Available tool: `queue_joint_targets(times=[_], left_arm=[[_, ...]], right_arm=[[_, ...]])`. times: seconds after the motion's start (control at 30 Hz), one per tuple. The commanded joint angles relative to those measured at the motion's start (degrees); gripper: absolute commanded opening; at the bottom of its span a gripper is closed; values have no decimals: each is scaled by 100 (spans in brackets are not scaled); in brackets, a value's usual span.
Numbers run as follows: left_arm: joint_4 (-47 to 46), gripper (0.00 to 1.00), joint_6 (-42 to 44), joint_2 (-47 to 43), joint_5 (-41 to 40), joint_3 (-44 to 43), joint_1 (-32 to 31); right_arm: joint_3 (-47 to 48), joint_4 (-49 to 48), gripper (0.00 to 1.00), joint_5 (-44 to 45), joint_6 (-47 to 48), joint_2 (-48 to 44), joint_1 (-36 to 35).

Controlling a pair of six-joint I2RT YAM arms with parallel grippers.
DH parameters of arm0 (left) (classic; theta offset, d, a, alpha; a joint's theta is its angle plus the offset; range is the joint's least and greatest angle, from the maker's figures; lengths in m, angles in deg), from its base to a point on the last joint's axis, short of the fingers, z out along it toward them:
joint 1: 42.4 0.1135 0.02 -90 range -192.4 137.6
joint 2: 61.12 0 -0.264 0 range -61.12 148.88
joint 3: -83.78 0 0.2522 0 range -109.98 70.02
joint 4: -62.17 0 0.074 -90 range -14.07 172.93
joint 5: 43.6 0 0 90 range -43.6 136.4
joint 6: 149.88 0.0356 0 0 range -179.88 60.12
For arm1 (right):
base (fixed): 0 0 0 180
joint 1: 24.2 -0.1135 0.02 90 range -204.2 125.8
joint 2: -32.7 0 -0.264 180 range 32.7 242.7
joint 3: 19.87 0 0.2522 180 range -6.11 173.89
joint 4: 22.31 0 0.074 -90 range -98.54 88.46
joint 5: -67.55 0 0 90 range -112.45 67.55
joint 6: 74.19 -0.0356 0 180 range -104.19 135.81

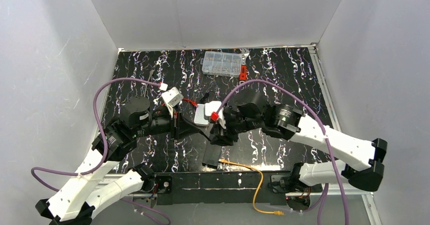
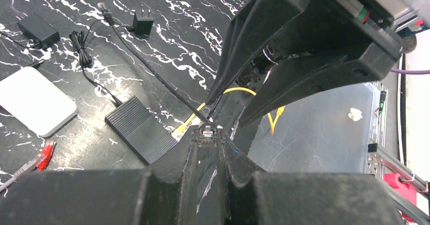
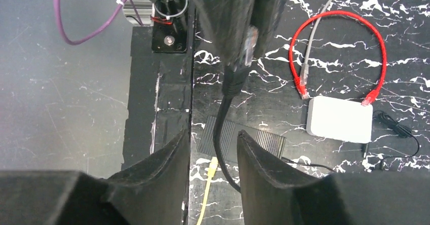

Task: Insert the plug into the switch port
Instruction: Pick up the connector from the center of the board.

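My left gripper point(image 2: 208, 134) is shut on a clear connector point(image 3: 248, 45) that ends a black cable point(image 3: 219, 134), held above the table. That cable hangs down between the fingers of my right gripper point(image 3: 213, 134), which stand open without touching it. Below lies the flat black switch point(image 2: 139, 128); its port face is hidden. The thin orange cable point(image 1: 253, 172) runs to the switch, and its plug point(image 2: 178, 132) rests against the box's edge. I cannot tell whether the plug sits in a port. In the top view both grippers meet over the switch point(image 1: 212, 156).
A white-grey box point(image 3: 338, 118) with a red wire point(image 3: 355, 20) looped into it lies beside the switch. Two black power adapters point(image 2: 38, 30) point(image 2: 143, 22) lie further off. A clear parts case point(image 1: 222, 63) stands at the back. The orange cable's other end point(image 1: 278, 213) hangs off the near edge.
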Motion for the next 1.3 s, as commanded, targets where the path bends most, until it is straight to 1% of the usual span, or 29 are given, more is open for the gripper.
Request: queue_joint_targets(times=[0.0, 0.1, 0.2, 0.33, 0.47, 0.57, 0.73, 0.83, 1.27], left_arm=[[-364, 0, 100, -184, 440, 180, 9], [-506, 0, 240, -329, 834, 279, 14], [-549, 0, 411, -463, 1208, 305, 10], [-545, 0, 666, -609, 1683, 381, 11], [-560, 0, 908, -749, 1892, 523, 9], [-680, 0, 997, -906, 1917, 677, 9], [-989, 0, 987, -1154, 1794, 893, 12], [-1087, 0, 986, -1241, 1653, 946, 10], [-1251, 0, 963, -1236, 1454, 1023, 8]], right_arm=[[-577, -928, 50, -635, 173, -617, 63], [-1015, -1545, 52, -905, 171, -973, 79], [-1355, -2167, 54, -900, -15, -1210, 88], [-1603, -2874, 54, -907, -448, -1314, 92], [-1772, -3559, 52, -910, -962, -1293, 93], [-1869, -3899, 52, -860, -1279, -1261, 95], [-1915, -4090, 50, -1238, -1644, -1114, 84], [-2002, -4245, 50, -1312, -1780, -1081, 84], [-2172, -5035, 47, -1407, -2461, -870, 83]])
